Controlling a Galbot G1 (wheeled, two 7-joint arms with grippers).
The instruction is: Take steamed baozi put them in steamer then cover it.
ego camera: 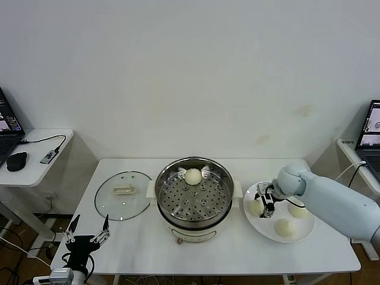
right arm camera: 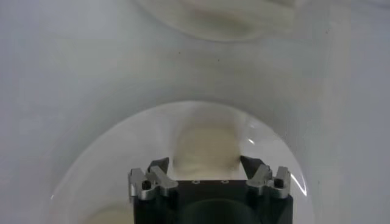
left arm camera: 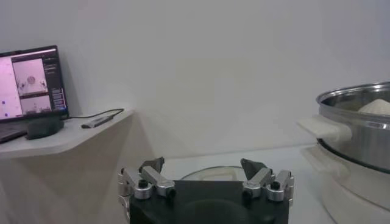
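Steamed baozi: from the head view, one creamy round bun [ego camera: 193, 176] sits in the shiny steel steamer [ego camera: 221, 205], three on the flat white plate [ego camera: 263, 231]. The right gripper [ego camera: 265, 204] is at the leftmost plate bun [ego camera: 255, 207]. Clear glass cover [ego camera: 123, 195] lies left of the steamer. Left wrist: left gripper [left arm camera: 205, 175] hangs wide open, holding nothing. Right wrist: fingers [right arm camera: 157, 168] flank the bun [right arm camera: 205, 150], not yet closed on it.

A smooth pale-blue right arm [ego camera: 338, 205] ends in a black right gripper [ego camera: 266, 200]; silver, screw-fastened fingers [left arm camera: 152, 181] tip the black left gripper [left arm camera: 204, 172].
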